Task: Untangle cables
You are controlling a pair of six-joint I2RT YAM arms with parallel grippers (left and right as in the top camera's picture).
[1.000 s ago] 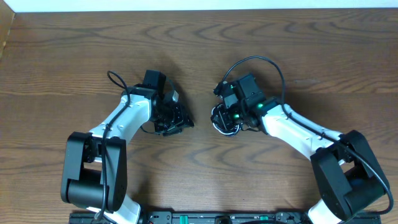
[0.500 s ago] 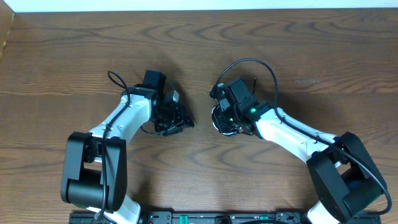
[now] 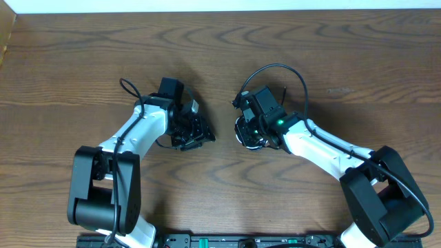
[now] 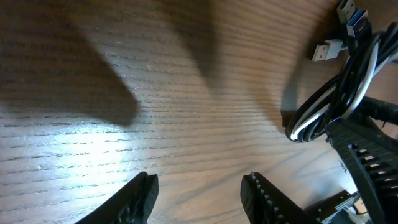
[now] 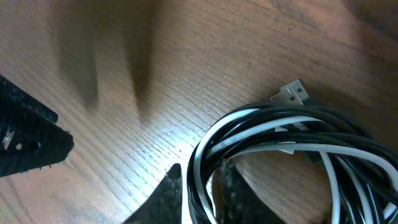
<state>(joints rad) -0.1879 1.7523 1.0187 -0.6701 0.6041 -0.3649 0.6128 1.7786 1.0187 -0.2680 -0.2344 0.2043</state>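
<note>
We noted the cables (image 3: 242,140) bundled in a black-and-white coil on the wooden table (image 3: 220,55), just right of centre in the overhead frame. The right pincer (image 5: 201,180) had its fingers close together, pinching strands at the coil's left edge. The left pincer (image 4: 199,190) stood spread and empty, with the cables at the upper right of its view. A silver plug (image 5: 291,93) stuck out above the coil.

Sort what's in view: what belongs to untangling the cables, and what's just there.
For the job: cables, a black-and-white coil; right fingers, pinching it; left fingers, apart, empty.
Just there: wooden table; thick arm cord.
</note>
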